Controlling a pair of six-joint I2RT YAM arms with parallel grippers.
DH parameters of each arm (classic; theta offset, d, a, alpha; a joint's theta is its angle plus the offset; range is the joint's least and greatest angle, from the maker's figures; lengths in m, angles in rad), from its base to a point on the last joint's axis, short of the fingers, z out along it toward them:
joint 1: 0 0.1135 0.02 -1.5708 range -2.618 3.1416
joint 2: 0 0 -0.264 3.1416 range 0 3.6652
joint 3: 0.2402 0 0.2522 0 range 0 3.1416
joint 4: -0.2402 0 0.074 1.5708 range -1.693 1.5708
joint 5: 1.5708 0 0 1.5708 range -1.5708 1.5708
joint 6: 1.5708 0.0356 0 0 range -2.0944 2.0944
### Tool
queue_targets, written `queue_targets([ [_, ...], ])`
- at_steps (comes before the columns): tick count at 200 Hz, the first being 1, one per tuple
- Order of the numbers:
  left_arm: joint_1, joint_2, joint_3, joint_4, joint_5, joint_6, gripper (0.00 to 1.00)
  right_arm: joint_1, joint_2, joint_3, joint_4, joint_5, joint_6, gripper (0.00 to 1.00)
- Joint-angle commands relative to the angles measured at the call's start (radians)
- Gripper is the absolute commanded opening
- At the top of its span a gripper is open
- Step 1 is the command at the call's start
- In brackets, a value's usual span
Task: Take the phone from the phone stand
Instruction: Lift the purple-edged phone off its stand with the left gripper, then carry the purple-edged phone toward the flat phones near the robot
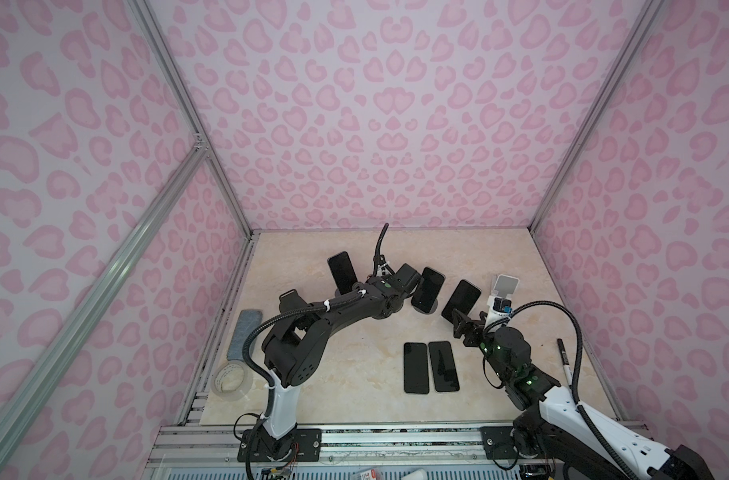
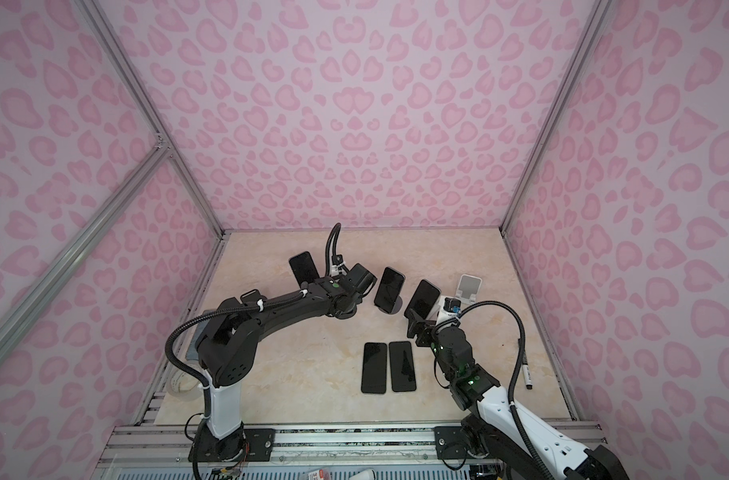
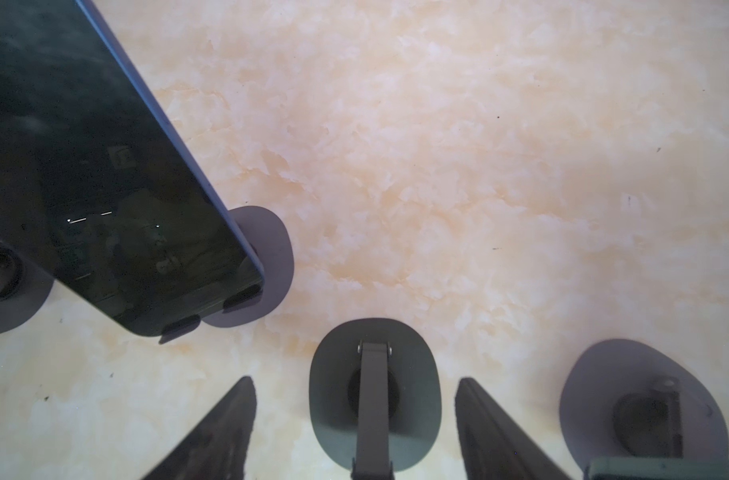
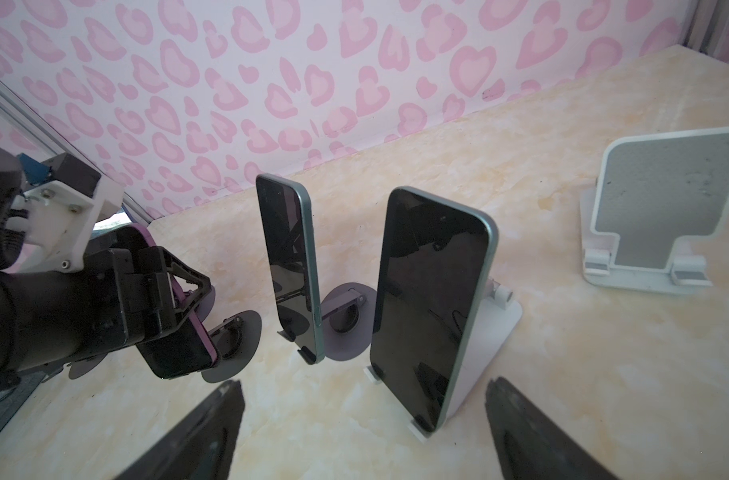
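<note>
In the right wrist view, a black phone with a purple edge [image 4: 180, 353] leans on a dark stand [image 4: 238, 336]. My left gripper [image 4: 188, 291] reaches in from its front, one finger on each long side. That phone is hidden under the gripper [image 1: 408, 274] in both top views. The left wrist view shows a phone at the upper left and the fingertips [image 3: 238, 415] apart, with the dark stand's base [image 3: 333, 374] and arm beyond them. Contact with the phone does not show. My right gripper [image 4: 364, 381] stands open and empty in front of a phone on a white stand [image 4: 429, 307].
A teal-edged phone [image 4: 288, 266] stands on a purple stand [image 4: 346, 328], and another phone [image 1: 342, 272] stands at the back left. An empty white stand [image 4: 661, 199] is at the right. Two phones [image 1: 416, 368] lie flat mid-table. Tape roll [image 1: 231, 380], cloth [image 1: 244, 332] and marker [image 1: 564, 361] sit along the sides.
</note>
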Motion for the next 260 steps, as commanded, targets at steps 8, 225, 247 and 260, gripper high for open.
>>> queue_targets([
  [8, -0.01, -0.05, -0.012, 0.0, -0.025, 0.028, 0.67, 0.001, 0.008, 0.006, 0.017, 0.005, 0.002, 0.93],
  [225, -0.092, -0.53, -0.364, 0.028, 0.089, 0.089, 0.65, 0.06, 0.029, -0.006, 0.137, -0.116, -0.044, 0.93],
  [247, -0.123, -0.546, -0.392, 0.012, 0.091, 0.061, 0.65, 0.06, 0.044, -0.014, 0.207, -0.246, -0.045, 0.93],
  [260, -0.149, -0.55, -0.402, 0.0, 0.094, 0.04, 0.65, 0.061, 0.058, -0.013, 0.227, -0.289, -0.042, 0.93],
])
